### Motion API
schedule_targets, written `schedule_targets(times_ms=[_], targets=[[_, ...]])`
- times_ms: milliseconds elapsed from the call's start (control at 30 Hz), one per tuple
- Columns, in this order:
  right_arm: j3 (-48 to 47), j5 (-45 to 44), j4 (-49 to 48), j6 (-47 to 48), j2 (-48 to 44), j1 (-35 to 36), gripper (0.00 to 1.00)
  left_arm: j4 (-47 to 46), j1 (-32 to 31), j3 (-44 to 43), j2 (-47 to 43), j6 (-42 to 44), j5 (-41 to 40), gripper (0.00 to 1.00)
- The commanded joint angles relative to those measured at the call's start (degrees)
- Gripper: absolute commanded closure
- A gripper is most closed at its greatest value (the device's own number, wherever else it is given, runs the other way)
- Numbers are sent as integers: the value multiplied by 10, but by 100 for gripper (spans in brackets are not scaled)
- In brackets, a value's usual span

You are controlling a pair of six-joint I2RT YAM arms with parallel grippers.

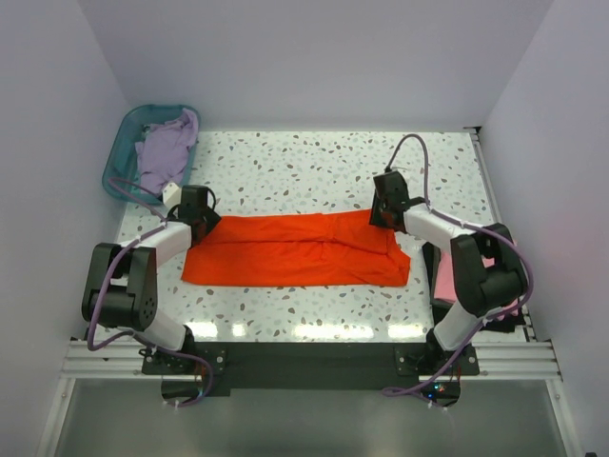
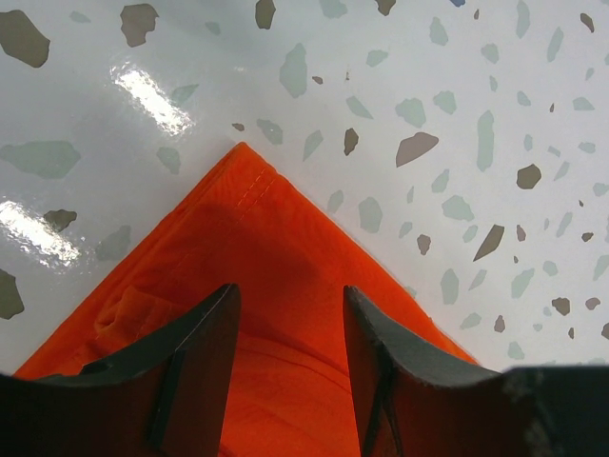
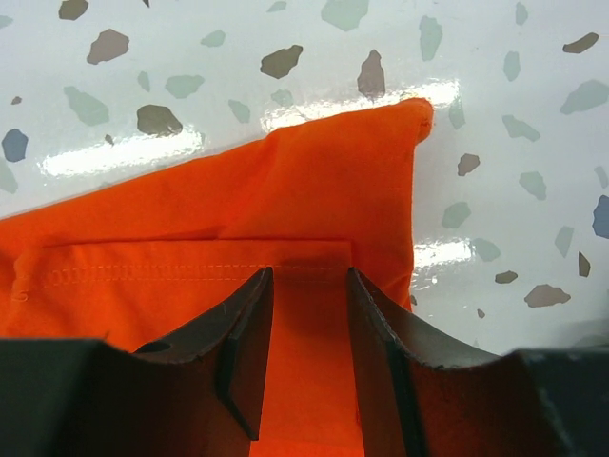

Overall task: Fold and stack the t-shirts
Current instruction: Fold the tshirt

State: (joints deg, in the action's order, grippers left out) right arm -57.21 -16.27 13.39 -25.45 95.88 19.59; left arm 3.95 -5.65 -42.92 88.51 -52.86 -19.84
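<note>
bench (image 1: 314, 162): white terrazzo top with grey, brown and bluish flecks; glossy.
glare: bright strip along the bench's 12 o'clock edge; smaller light patches in a row toward 6 o'clock; the wrist views show more patches on the surface.
basket (image 1: 116, 164): teal plastic, open-topped, at the 10 o'clock corner, close to the side wall.
walls (image 1: 314, 67): plain, pale, closing in 9, 12 and 3 o'clock.
rail (image 1: 519, 357): aluminium, along the 6 o'clock edge.
plate (image 1: 304, 367): black, mid-rail at 6 o'clock.

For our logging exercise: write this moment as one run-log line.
orange shirt: spread on table | left gripper: open at far left corner | right gripper: open at far right corner | lavender shirt: in basket
</note>
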Motion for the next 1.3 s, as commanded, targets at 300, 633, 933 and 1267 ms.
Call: schedule_targets(times_ms=[300, 633, 933, 1267], targets=[[-13, -44, -23, -6, 15, -10, 57, -17, -1, 1, -5, 16, -6, 48], [5, 29, -51, -22, 1, -18, 89, -10, -1, 1, -11, 19, -8, 48], [56, 106, -68, -34, -78, -18, 100, -7, 0, 5, -19, 18, -9, 48], [130, 209, -80, -43, -184, -12, 100, -9, 3, 13, -26, 14, -2, 48]])
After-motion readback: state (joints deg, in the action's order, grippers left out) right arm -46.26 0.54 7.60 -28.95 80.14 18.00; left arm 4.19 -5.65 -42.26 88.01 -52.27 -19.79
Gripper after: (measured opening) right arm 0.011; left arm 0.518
